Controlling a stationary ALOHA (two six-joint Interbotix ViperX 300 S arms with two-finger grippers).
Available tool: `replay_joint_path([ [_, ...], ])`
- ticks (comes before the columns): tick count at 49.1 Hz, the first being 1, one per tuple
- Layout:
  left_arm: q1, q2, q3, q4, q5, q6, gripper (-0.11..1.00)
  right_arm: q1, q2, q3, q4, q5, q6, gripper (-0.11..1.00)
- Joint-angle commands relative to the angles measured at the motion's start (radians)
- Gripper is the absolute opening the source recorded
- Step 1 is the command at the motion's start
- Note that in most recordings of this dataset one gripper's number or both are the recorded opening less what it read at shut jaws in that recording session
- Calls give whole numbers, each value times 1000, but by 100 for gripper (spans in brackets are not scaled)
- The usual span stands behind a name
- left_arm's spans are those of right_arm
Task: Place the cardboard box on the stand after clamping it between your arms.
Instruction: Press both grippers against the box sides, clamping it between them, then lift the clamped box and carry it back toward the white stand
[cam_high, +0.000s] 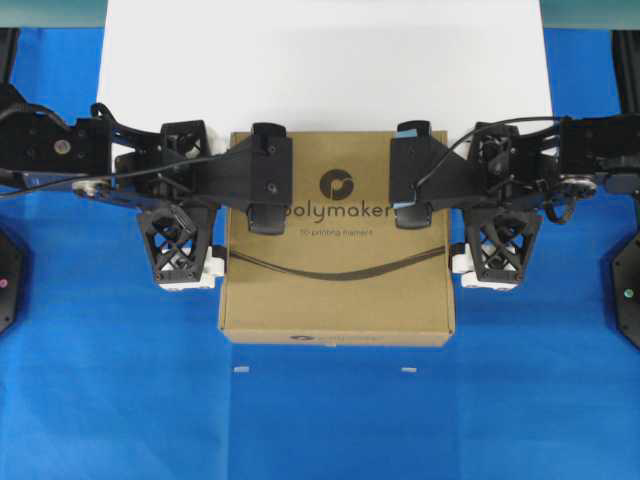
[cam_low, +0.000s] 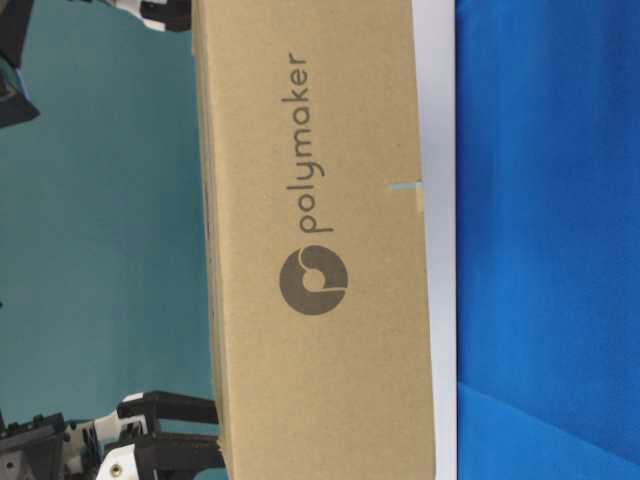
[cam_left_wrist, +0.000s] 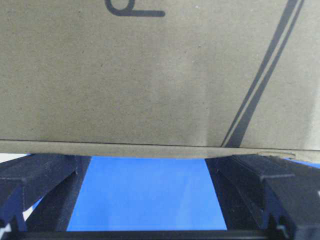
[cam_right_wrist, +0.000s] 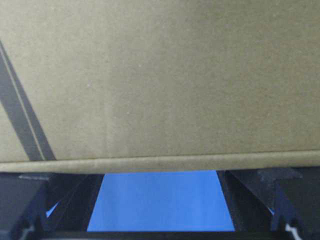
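Note:
The brown cardboard box (cam_high: 340, 290) with the "polymaker" logo is clamped between my two arms. My left gripper (cam_high: 222, 200) is open, and its spread fingertips press on the box's left side. My right gripper (cam_high: 458, 195) is open and presses on the right side in the same way. The box's far edge lies at the front edge of the white stand (cam_high: 320, 70). In the left wrist view the box (cam_left_wrist: 125, 75) fills the top above the gripper (cam_left_wrist: 150, 160), and likewise the box (cam_right_wrist: 175, 75) above the gripper (cam_right_wrist: 160, 175) in the right wrist view. The table-level view shows the box (cam_low: 310, 250) against the stand (cam_low: 437, 100).
Blue cloth (cam_high: 320, 430) covers the table in front of and beside the box. Two small white marks (cam_high: 243, 369) lie on the cloth near the box's front edge. Black arm bases (cam_high: 8, 280) stand at both side edges.

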Motion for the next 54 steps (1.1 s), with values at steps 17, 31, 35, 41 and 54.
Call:
replay_joint_path([
  [17,66,-2,-132,-5,-64,51,87,-77,18,-103,20,-86,-51,98],
  [31,120,17,-172,-3,-55,84,87,-140,58,-169,57,-94,-152,98],
  [35,138,26,-181,-2,-51,110,87,-166,69,-189,86,-94,-187,98],
  [41,178,43,-196,-3,-51,130,87,-198,83,-213,107,-97,-236,98],
  [54,261,94,-291,-2,-20,169,87,-279,115,-262,172,-80,-336,98],
])
